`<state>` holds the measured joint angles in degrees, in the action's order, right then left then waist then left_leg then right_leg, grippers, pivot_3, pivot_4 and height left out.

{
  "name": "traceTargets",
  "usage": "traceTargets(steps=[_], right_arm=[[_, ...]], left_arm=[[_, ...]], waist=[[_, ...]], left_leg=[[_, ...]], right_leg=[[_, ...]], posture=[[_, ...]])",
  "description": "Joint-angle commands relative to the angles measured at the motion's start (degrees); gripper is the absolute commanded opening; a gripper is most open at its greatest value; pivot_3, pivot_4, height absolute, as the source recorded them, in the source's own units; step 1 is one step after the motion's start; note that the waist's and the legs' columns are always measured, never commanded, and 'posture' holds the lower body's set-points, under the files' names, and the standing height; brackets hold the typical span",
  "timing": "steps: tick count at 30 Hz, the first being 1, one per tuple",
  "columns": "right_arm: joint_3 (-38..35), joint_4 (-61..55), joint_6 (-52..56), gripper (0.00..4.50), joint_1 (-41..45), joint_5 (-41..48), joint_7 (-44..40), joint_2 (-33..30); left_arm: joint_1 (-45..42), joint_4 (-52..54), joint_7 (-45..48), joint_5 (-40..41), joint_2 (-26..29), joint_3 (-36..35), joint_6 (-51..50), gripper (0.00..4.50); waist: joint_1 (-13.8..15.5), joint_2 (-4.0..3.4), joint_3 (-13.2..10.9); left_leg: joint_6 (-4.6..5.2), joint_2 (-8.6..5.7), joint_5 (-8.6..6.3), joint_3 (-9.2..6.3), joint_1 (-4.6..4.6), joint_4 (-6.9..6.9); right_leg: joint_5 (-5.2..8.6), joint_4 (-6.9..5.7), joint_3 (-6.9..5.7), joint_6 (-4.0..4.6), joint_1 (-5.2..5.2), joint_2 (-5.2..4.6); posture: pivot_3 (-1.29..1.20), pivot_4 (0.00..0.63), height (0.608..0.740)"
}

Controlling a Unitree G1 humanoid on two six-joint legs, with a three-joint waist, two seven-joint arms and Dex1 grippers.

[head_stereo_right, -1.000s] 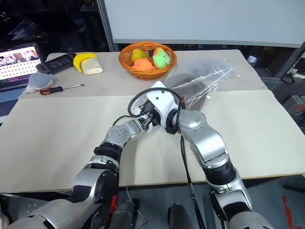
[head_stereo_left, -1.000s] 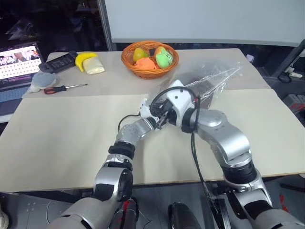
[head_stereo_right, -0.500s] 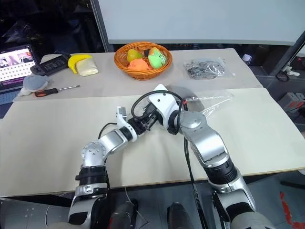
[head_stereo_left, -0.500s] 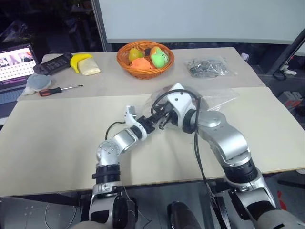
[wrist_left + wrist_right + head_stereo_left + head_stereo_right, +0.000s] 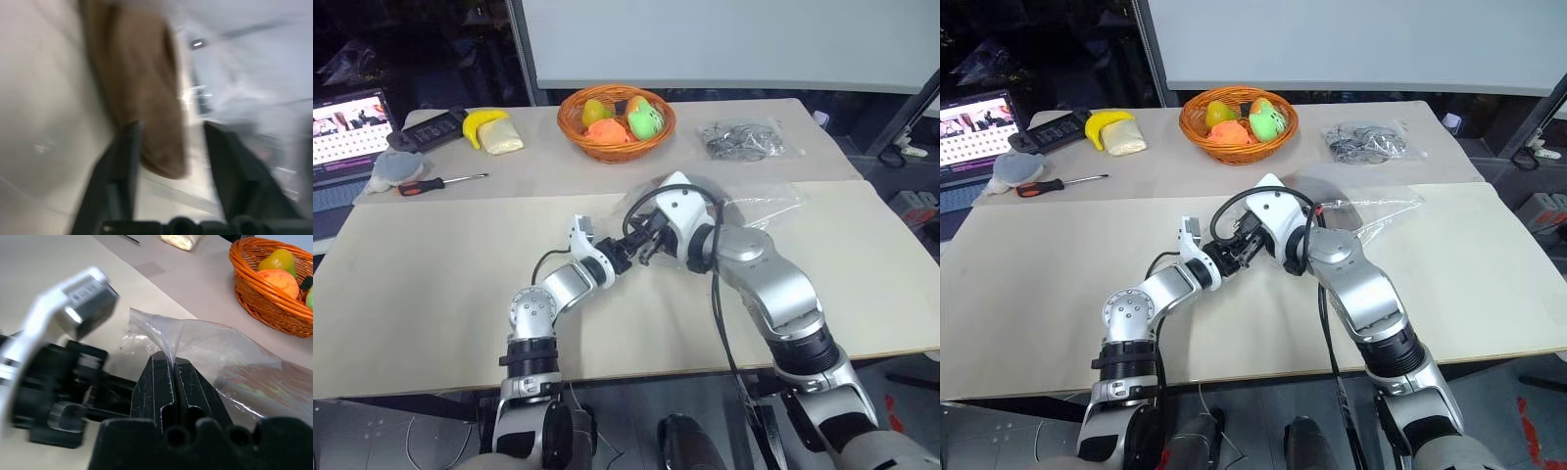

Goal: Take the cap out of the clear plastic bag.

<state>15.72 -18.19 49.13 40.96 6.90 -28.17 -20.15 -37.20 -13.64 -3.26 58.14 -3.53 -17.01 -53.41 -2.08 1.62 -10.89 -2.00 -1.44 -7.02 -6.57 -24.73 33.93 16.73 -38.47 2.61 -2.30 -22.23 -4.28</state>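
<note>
The right gripper [image 5: 172, 363] has its fingers pressed together, pinching the edge of the bag [image 5: 230, 357]. The bag hangs over the table [image 5: 440, 264], near the basket [image 5: 618, 119]. The cap [image 5: 139, 98] is brown and sits in the bag's mouth. The left gripper [image 5: 171, 142] is about half open, with the cap's edge between its fingers.

cap [image 5: 139, 98] in clear plastic bag [image 5: 1371, 211] mid-table | basket [image 5: 617, 122] behind | laptop [image 5: 347, 132] far left
</note>
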Motion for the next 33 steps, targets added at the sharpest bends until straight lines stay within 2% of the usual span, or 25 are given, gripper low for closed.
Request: traceTargets(steps=[1, 2, 5, 14, 20, 28, 29, 31, 33], right_arm=[[-0.7, -1.4, -1.6, 0.0, 0.9, -0.3, 0.0, -0.1], [-0.8, -1.4, -1.6, 0.0, 0.9, -0.4, 0.0, -0.2], [-0.9, -1.7, -1.5, 0.0, 0.8, -0.4, 0.0, -0.4], [-0.8, -2.6, -0.7, 0.0, 1.0, -0.3, 0.2, -0.5], [-0.5, -3.3, -0.2, 0.0, 1.1, -0.3, 0.1, -0.1], [-0.7, -3.2, 0.0, 0.0, 1.1, -0.3, 0.4, 0.3], [-0.7, -3.1, -0.1, 0.0, 1.1, -0.3, 0.4, 0.4], [-0.7, -3.0, -0.2, 0.0, 1.2, -0.3, 0.4, 0.5], [-0.7, -2.9, -0.3, 0.0, 1.2, -0.3, 0.4, 0.5]], left_arm=[[-2.5, -3.6, 1.9, -3.4, 0.3, 1.1, 1.7, 4.21], [-2.7, -4.2, 2.1, -3.8, 0.2, 0.9, 1.7, 4.48], [-3.6, -6.3, 3.1, -4.3, -0.2, -0.1, 2.3, 4.48], [-16.6, -30.2, 14.3, -8.0, -3.5, -2.8, 11.3, 4.48], [-22.0, -42.1, 17.6, -13.8, -4.6, -2.4, 17.5, 4.48], [-22.6, -44.5, 20.1, -15.6, -5.2, -4.3, 17.5, 4.48], [-22.6, -44.6, 20.1, -15.9, -5.2, -4.4, 17.4, 3.93], [-22.4, -44.3, 20.6, -16.3, -5.0, -4.5, 17.0, 3.4], [-22.4, -44.4, 20.7, -16.6, -4.9, -4.7, 16.9, 2.65]], waist=[[-0.1, 0.0, 0.0], [-0.1, 0.0, 0.0], [-0.1, 0.0, 0.0], [0.4, 0.0, 0.0], [0.5, 0.0, 0.0], [0.5, 0.01, 0.0], [0.5, 0.01, 0.0], [0.4, 0.01, 0.0], [0.3, 0.01, 0.0]], left_leg=[[0.0, 0.0, 0.0, 0.0, 0.0, 0.0], [0.0, -0.01, 0.0, 0.0, 0.0, 0.0], [0.0, 0.0, 0.0, 0.0, 0.0, 0.0], [-0.01, -0.06, 0.01, 0.0, -0.01, 0.02], [0.0, -0.09, 0.01, 0.0, -0.03, -0.01], [-0.01, -0.09, 0.01, -0.01, -0.01, 0.0], [-0.01, -0.09, 0.01, -0.01, -0.01, 0.0], [0.0, -0.1, 0.01, -0.01, -0.01, 0.0], [-0.01, -0.1, 0.01, -0.01, -0.03, -0.01]], right_leg=[[0.0, 0.0, 0.0, 0.0, 0.0, 0.0], [0.0, 0.01, 0.0, 0.0, 0.0, -0.01], [0.0, 0.0, -0.01, 0.0, 0.0, -0.01], [-0.01, 0.04, -0.05, -0.05, 0.03, -0.05], [0.01, 0.07, -0.05, -0.09, 0.02, -0.08], [0.01, 0.03, -0.05, -0.1, 0.04, -0.08], [0.01, 0.03, -0.05, -0.11, 0.04, -0.09], [0.01, 0.03, -0.05, -0.11, 0.03, -0.09], [0.02, 0.04, -0.05, -0.11, 0.0, -0.09]], posture=[[0.0, 0.15, 0.74], [0.0, 0.15, 0.74], [0.0, 0.15, 0.74], [0.0, 0.15, 0.74], [0.0, 0.15, 0.74], [0.0, 0.15, 0.74], [0.0, 0.15, 0.74], [0.0, 0.15, 0.74], [0.0, 0.15, 0.74]])
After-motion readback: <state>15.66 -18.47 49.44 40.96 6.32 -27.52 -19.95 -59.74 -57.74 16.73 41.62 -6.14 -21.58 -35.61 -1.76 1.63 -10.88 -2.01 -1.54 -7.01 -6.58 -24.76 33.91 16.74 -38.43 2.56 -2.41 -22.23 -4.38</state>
